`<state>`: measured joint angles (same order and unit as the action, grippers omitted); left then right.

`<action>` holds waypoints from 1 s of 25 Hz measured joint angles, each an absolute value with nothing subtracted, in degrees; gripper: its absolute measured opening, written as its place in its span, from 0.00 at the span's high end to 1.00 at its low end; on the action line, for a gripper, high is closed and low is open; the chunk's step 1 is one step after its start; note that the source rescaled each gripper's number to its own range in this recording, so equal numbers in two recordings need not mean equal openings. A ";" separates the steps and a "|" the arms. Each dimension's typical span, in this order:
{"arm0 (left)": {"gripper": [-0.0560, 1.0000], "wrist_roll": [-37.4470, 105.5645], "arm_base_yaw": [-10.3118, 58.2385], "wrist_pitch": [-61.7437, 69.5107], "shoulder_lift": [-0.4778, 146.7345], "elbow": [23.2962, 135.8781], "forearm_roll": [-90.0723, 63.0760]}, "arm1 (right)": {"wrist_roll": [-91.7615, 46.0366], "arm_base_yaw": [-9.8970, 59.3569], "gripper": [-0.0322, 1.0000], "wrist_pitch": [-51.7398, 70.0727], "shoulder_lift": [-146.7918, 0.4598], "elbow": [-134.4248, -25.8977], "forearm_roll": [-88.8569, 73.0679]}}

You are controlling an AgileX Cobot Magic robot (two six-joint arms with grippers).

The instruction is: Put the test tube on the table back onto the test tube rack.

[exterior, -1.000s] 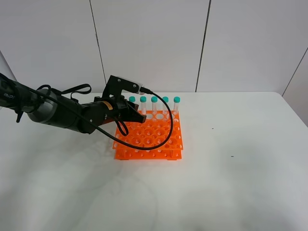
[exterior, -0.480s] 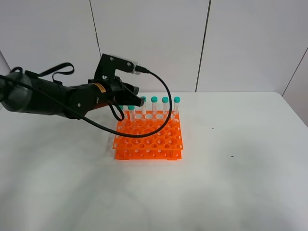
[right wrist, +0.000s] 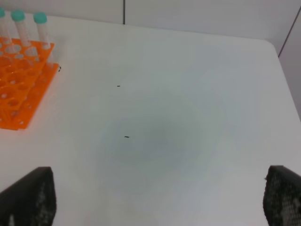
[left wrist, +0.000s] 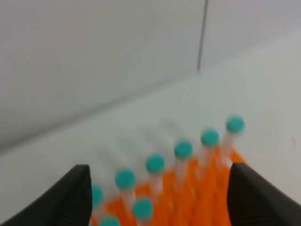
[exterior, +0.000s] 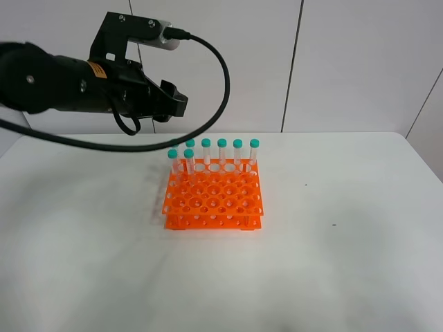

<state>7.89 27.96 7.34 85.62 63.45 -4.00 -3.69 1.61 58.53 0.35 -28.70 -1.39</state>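
Eight capped tubes are standing in the test tube rack, the test tube (exterior: 189,160) in the second row. I'm holding the left pincer (exterior: 169,102) above, jaws apart, empty. Right pincer (right wrist: 155,200) is gaping over bare bench (right wrist: 188,94). I judge placement done; retreat next.

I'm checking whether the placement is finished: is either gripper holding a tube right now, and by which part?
Nothing is held. The left gripper is open and raised above the test tube rack, with empty space between its fingers. The right gripper is open over bare table.
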 joint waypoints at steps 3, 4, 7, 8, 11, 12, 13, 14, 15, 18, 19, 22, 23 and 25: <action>0.11 7.69 26.21 21.67 88.74 72.46 -4.00 | -3.69 1.61 0.02 58.53 0.35 -28.70 -1.39; 0.11 7.67 25.67 27.81 90.56 76.00 -4.00 | -3.69 1.61 0.02 58.53 0.35 -28.70 -1.39; 0.10 7.35 24.14 41.40 96.69 85.30 -4.00 | -3.69 1.61 0.02 58.53 0.35 -28.70 -1.39; 0.10 6.83 23.55 44.72 98.45 88.06 -4.00 | -3.69 1.61 0.02 58.53 0.35 -28.70 -1.39; 0.10 5.94 21.14 52.39 103.22 93.57 -4.00 | -3.69 1.61 0.02 58.53 0.35 -28.70 -1.39; 0.10 5.76 19.46 53.96 104.31 94.46 -4.00 | -3.69 1.61 0.02 58.53 0.35 -28.70 -1.39; 0.10 5.43 18.07 54.95 104.99 94.82 -4.00 | -3.69 1.61 0.02 58.53 0.35 -28.70 -1.39; 0.10 4.88 16.24 56.02 105.64 94.91 -3.93 | -3.69 1.61 0.02 58.53 0.35 -28.70 -1.39; 0.10 4.61 14.61 56.58 105.86 94.86 -3.89 | -3.69 1.61 0.02 58.53 0.35 -28.70 -1.39; 0.10 4.25 8.85 58.54 106.19 94.66 -3.58 | -3.69 1.61 0.02 58.53 0.35 -28.70 -1.39; 0.11 4.09 7.19 59.62 106.19 94.66 -3.46 | -3.69 1.61 0.02 58.53 0.35 -28.70 -1.39; 0.12 3.95 3.88 64.03 106.19 94.66 -3.28 | -3.69 1.61 0.02 58.53 0.35 -28.70 -1.39; 0.12 3.95 3.27 65.52 106.19 94.66 -3.28 | -3.69 1.61 0.02 58.53 0.35 -28.70 -1.39; 0.12 3.89 2.45 67.45 106.19 94.60 -3.24 | -3.69 1.61 0.02 58.53 0.35 -28.70 -1.39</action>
<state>3.89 2.45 67.45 106.19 94.60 -3.24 -3.69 1.61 58.53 0.35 -28.70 -1.39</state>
